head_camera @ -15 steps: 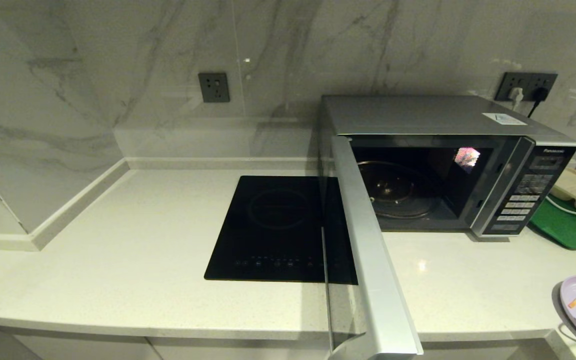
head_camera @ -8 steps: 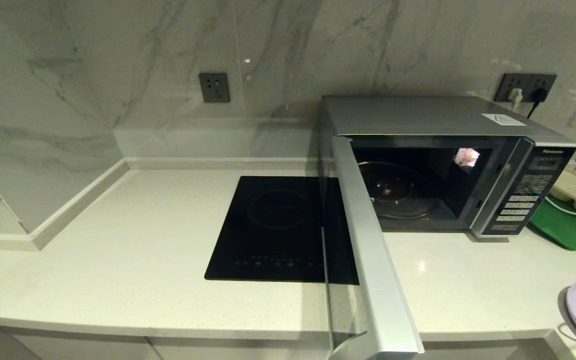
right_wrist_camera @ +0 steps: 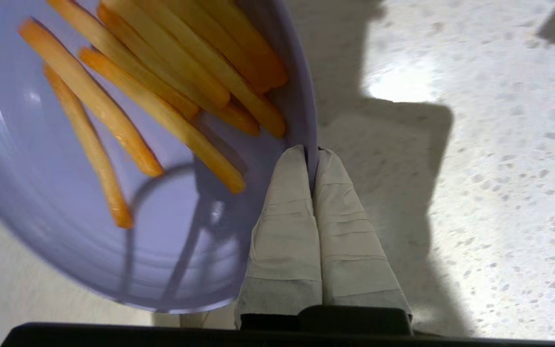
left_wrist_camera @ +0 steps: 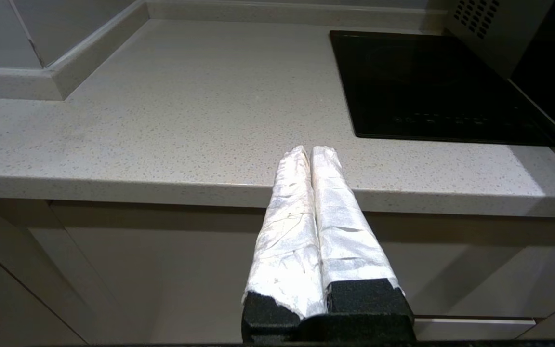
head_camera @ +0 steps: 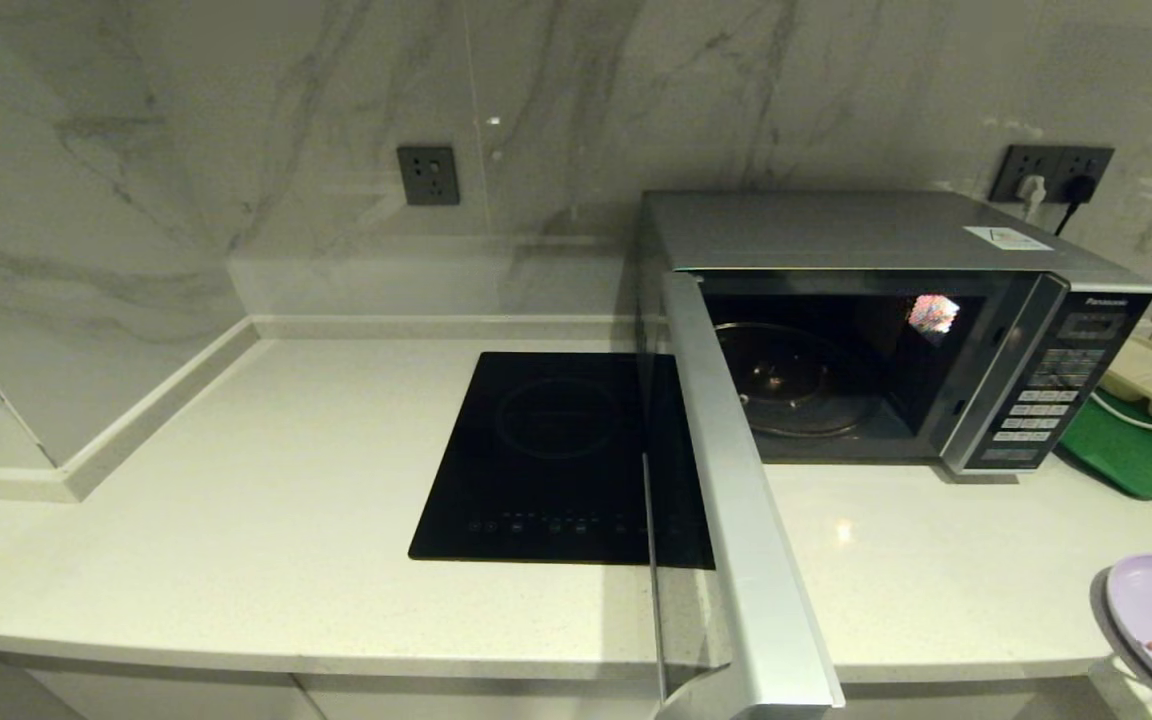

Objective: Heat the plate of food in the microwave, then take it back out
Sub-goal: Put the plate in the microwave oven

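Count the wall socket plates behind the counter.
2: a single socket plate on the wall above the cooktop, and a wider socket plate with plugs behind the microwave. More may be hidden.

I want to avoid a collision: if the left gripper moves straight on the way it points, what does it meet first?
Probably the countertop: the left gripper, shut, points across its front edge, though depth is unclear.

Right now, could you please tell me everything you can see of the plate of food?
The plate of food is a small round pale lilac plate, smooth and glossy like plastic, with a shallow raised rim. Thin orange-yellow fries lie loosely across it. The right gripper is shut on its rim, one finger on each face. In the head view the plate sits at the right front of the pale stone counter, tilted and partly out of frame. Whether it is fully off the counter I cannot tell.
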Robot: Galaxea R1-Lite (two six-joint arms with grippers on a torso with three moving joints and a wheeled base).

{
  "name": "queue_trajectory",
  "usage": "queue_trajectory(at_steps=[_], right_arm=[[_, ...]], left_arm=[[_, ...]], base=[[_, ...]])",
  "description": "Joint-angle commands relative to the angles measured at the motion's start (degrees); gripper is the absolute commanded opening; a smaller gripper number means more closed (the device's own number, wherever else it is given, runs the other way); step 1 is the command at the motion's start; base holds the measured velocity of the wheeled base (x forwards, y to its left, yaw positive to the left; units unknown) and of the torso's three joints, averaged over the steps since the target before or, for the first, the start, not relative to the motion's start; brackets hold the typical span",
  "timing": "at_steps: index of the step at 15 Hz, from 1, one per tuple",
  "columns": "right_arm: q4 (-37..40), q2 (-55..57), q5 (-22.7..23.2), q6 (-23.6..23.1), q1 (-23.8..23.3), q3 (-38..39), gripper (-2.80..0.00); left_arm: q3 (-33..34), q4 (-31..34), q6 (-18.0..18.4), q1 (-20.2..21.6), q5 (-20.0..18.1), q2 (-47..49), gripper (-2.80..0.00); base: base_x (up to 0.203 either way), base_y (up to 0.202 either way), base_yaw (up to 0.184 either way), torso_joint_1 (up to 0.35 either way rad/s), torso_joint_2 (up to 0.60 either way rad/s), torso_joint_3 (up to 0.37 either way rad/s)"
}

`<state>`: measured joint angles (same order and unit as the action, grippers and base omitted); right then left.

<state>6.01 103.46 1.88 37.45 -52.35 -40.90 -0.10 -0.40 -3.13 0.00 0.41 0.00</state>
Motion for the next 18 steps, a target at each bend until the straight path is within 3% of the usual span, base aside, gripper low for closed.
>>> queue_trajectory(at_steps=[1,5,10,13,18], right_arm=[[0.0,-4.5,3.3,-0.9,0.0,0.0,-2.80],[1.2,-7.7,7.5,-4.2,1.7,0.1,-2.80],[5.0,-9.7,8.8,-5.8,8.5,-0.4,-2.80],[5.1,-12.2,8.8,-3.6,15.9,-0.5,-2.80],[5.1,-15.9,8.8,3.0,34.4,-4.1,-2.80]], left_arm=[[0.0,0.1,0.0,0.0,0.0,0.0,-2.80],[0.0,0.1,0.0,0.0,0.0,0.0,-2.80],[0.0,0.0,0.0,0.0,0.0,0.0,-2.80],[0.0,0.0,0.0,0.0,0.0,0.0,-2.80],[0.0,0.1,0.0,0.0,0.0,0.0,-2.80]], base=[[0.000,0.000,0.000,0.000,0.00,0.000],[0.000,0.000,0.000,0.000,0.00,0.000],[0.000,0.000,0.000,0.000,0.00,0.000],[0.000,0.000,0.000,0.000,0.00,0.000],[0.000,0.000,0.000,0.000,0.00,0.000]])
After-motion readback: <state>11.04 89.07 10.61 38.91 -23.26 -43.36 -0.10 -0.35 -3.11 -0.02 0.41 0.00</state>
